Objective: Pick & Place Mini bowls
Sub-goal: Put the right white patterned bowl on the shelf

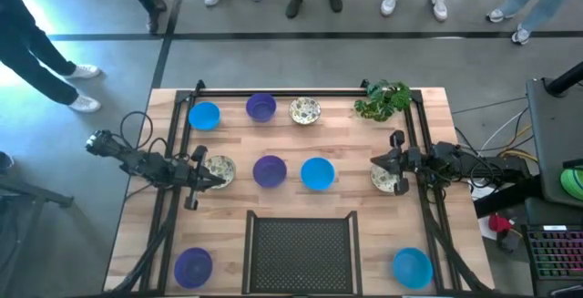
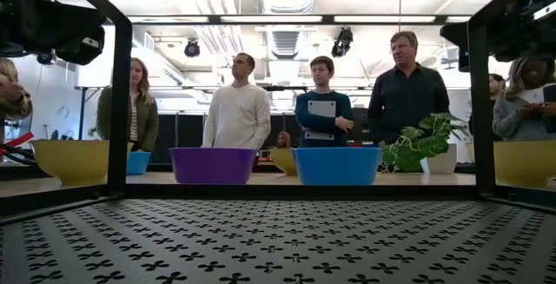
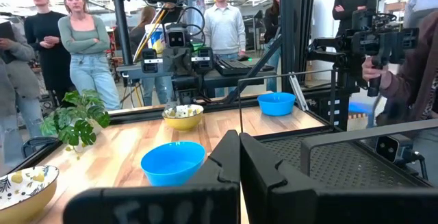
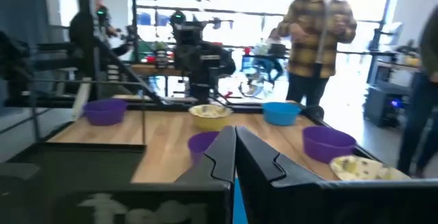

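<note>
left hand [image 1: 217, 178] is seen closed, empty, above a speckled bowl [image 1: 219, 167] | right hand [image 1: 375, 164] is seen closed, empty, beside another speckled bowl [image 1: 388, 179] | blue bowl [image 1: 317, 173] and purple bowl [image 1: 269, 170] are set mid-surface [image 1: 346, 134]

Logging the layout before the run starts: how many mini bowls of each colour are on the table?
Blue mini bowls: 3
Purple mini bowls: 3
Cream speckled mini bowls: 3
Total: 9
</note>
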